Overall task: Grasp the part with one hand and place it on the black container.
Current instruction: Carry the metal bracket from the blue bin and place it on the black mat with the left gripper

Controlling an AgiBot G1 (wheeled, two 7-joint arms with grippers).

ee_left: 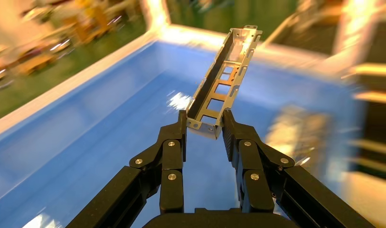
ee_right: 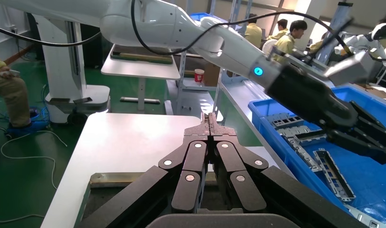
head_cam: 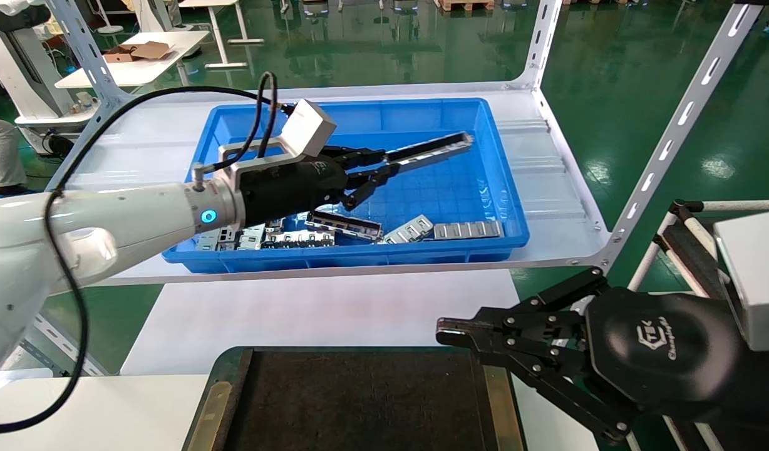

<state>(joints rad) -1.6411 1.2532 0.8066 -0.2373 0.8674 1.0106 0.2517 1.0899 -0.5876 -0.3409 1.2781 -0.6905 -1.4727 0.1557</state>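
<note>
The part (head_cam: pixel 431 152), a long silver-grey channel bar, hangs in the air over the blue bin (head_cam: pixel 359 258). My left gripper (head_cam: pixel 384 170) is shut on its near end. In the left wrist view the part (ee_left: pixel 226 71) sticks straight out from the left gripper (ee_left: pixel 205 124), both pads pressed on its sides. The black container (head_cam: pixel 359 401) lies at the front of the table, nothing on it. My right gripper (head_cam: pixel 444 332) is shut and holds nothing, hovering by the container's right edge; in its own view the right gripper (ee_right: pixel 210 118) points over the white table.
Inside the bin lie another channel bar (head_cam: pixel 344 224) and short ribbed plates (head_cam: pixel 467 230) along the front wall. The bin sits on a white shelf with slotted uprights (head_cam: pixel 666 147). White table (head_cam: pixel 322 313) lies between shelf and container. People stand far off (ee_right: pixel 286 40).
</note>
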